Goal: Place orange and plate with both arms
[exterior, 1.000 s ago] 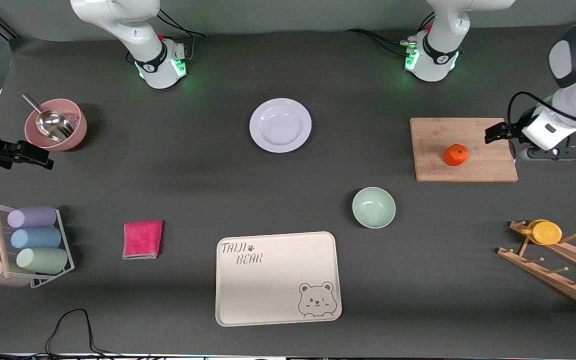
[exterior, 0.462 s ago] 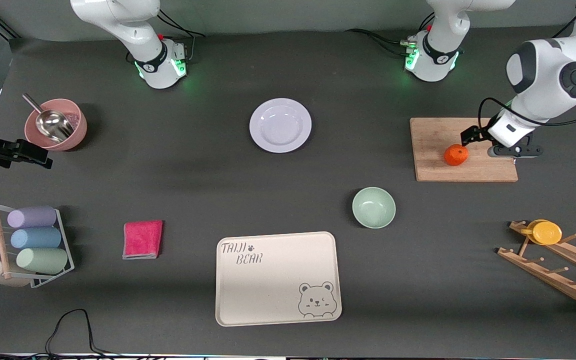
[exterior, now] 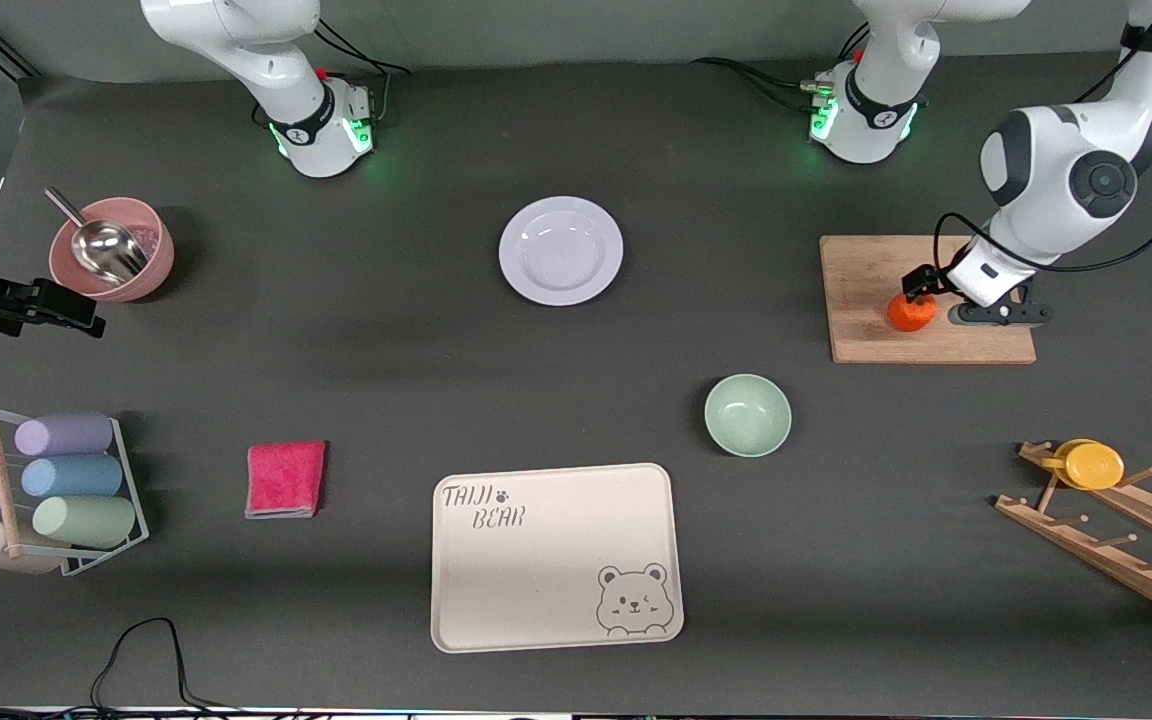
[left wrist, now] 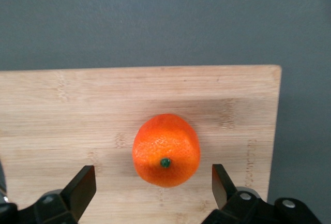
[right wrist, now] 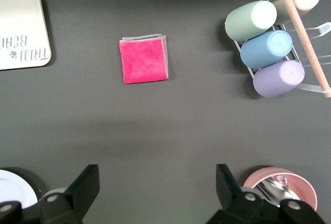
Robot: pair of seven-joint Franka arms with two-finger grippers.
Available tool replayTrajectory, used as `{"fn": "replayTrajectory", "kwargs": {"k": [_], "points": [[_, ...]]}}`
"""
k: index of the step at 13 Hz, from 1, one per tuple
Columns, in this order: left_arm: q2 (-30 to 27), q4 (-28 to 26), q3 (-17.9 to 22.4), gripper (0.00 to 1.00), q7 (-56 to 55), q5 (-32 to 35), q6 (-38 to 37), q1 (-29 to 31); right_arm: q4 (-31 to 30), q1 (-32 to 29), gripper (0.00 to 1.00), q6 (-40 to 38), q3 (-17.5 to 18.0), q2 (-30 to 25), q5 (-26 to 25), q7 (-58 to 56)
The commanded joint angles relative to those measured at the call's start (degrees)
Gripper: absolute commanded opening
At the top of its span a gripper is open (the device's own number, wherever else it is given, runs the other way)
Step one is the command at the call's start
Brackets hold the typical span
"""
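At the right arm's end of the desk, the right gripper (exterior: 66,310) hangs in the air beside the pink round bowl (exterior: 112,250) that holds a metal scoop. Its black fingers (right wrist: 85,185) are spread wide with nothing between them, and this arm waits.

Toward the middle, the round glossy white plate (exterior: 561,250) lies bare on the dark grey desk (exterior: 386,350). It is well apart from both grippers and farther from the front camera than the cream rectangular bear-print tray (exterior: 556,555).

At the left arm's end, the small bright-orange round fruit (exterior: 911,312) sits on the pale wooden cutting board (exterior: 866,270), stem spot turned toward the wrist camera. The left gripper (left wrist: 151,175) is over it, fingers parted and gripping nothing, one on each side of the fruit with bare board showing in both gaps. The fruit lies centred between the fingers but slightly ahead of their tips. It is hard to tell whether they are low enough to meet its widest part.

Being round, the orange has no long axis to line up with. The left arm is plainly the nearer one. The grasp may need a drop, and likely a short advance, before closing.
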Motion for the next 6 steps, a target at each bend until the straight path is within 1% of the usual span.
{"fn": "replayTrajectory", "kwargs": {"k": [1,3,6], "points": [[2.67,-0.70,-0.84,1.00,-0.01,-0.52,3.03,0.03,-1.09,0.58,1.00,1.18,0.05,-0.65,-1.41,-0.12],[4.34,-1.49,-0.93,1.00,-0.01,-0.52,5.23,0.03,-3.01,0.58,1.00,2.50,0.05,-1.17,-0.98,-0.12],[5.93,-2.29,-1.02,1.00,0.07,-0.44,7.70,0.03,-8.89,0.75,1.00,6.09,0.40,-4.24,-0.19,0.06]]}}
